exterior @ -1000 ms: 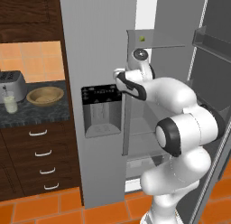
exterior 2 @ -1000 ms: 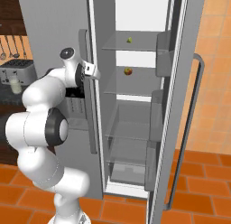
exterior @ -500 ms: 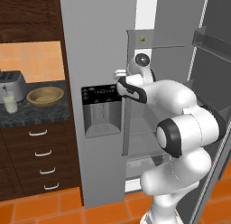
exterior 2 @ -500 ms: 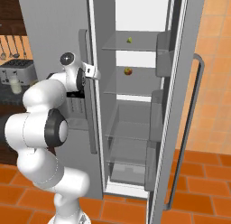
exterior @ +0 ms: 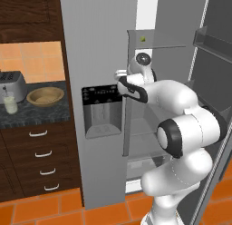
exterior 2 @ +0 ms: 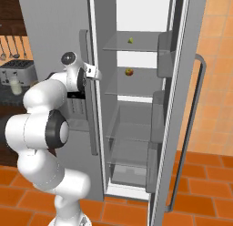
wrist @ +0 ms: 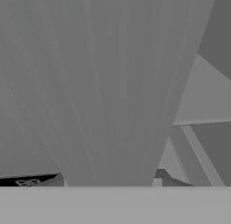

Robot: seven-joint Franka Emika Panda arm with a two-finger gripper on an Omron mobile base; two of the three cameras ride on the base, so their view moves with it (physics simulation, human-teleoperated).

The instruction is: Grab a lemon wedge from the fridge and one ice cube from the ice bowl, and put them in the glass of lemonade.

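The fridge (exterior 2: 59, 33) is the landmark here: its right door stands swung wide, so the glass shelves and door bins inside show in the right base view, while its left door stays closed with the black dispenser panel (exterior: 103, 110) on its front. The lemon wedge (exterior 2: 130, 40) lies as a tiny yellow-green piece on the fridge's top glass shelf, and a small round red-and-yellow fruit (exterior 2: 129, 72) rests on the shelf just below it. The white arm reaches up to the inner edge of the fridge's closed left door, with the gripper (exterior 2: 94, 74) at the long vertical handle (exterior 2: 89, 97) there; whether the claw is open or clamped on that handle I cannot tell, since the fingers are hidden against the door. On the dark counter to the left of the fridge sits the ice bowl (exterior: 45, 95), tan and shallow, and farther left the glass of lemonade (exterior: 10, 103) stands just in front of a silver toaster (exterior: 12, 85).
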